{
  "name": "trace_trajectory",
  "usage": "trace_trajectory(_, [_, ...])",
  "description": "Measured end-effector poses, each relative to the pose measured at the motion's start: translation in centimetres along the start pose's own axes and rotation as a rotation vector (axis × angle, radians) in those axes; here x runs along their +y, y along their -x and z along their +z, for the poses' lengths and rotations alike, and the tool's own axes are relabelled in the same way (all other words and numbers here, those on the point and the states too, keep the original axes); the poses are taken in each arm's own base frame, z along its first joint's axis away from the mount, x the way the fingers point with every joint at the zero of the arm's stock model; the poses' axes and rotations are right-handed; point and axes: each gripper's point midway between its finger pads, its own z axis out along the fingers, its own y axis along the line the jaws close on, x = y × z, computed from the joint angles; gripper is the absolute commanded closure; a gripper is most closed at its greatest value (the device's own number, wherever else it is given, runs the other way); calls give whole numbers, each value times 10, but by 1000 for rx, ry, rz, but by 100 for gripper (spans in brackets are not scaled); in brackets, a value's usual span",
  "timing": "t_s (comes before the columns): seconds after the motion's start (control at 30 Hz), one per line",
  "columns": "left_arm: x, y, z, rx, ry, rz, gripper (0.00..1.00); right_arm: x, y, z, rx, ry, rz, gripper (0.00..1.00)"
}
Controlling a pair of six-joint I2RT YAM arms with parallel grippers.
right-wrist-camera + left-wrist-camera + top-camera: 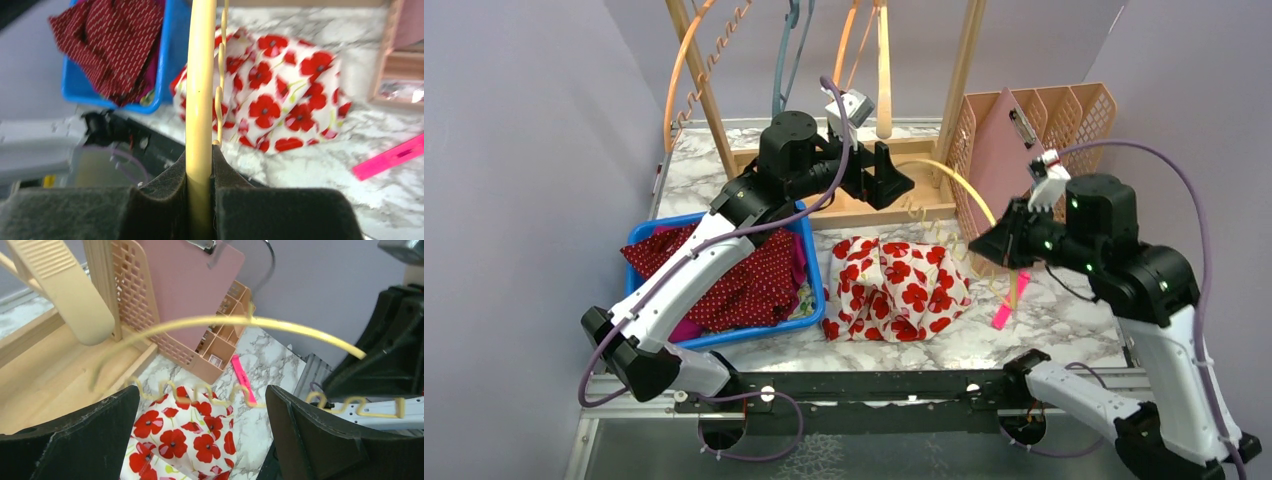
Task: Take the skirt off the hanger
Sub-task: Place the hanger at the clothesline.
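The skirt [894, 288], white with red poppies, lies crumpled on the marble table, off the hanger; it also shows in the left wrist view [175, 435] and the right wrist view [280, 100]. The thin yellow hanger [964, 183] arcs above it, its wavy lower bar bare. My right gripper [984, 243] is shut on the hanger's rod [200, 75], which runs straight up between its pads [200, 160]. My left gripper [894, 178] hovers by the wooden rack, open [202, 405], with nothing between its fingers. The hanger [240, 320] curves just in front of it without touching.
A blue bin [639, 235] at the left holds a dark red dotted garment [734, 275]. The wooden rack [864, 210] behind carries orange and grey hangers. A pink organizer [1064, 110] with a clipboard stands at the back right. A pink marker [1009, 305] lies beside the skirt.
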Motion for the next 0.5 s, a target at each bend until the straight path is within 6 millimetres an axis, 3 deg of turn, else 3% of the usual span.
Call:
trace_trajectory(0.23, [4, -6, -14, 16, 57, -54, 1, -15, 75, 44, -142, -141, -61, 99])
trace_trajectory(0.5, [3, -26, -39, 55, 96, -103, 1, 3, 159, 70, -299, -145, -141, 99])
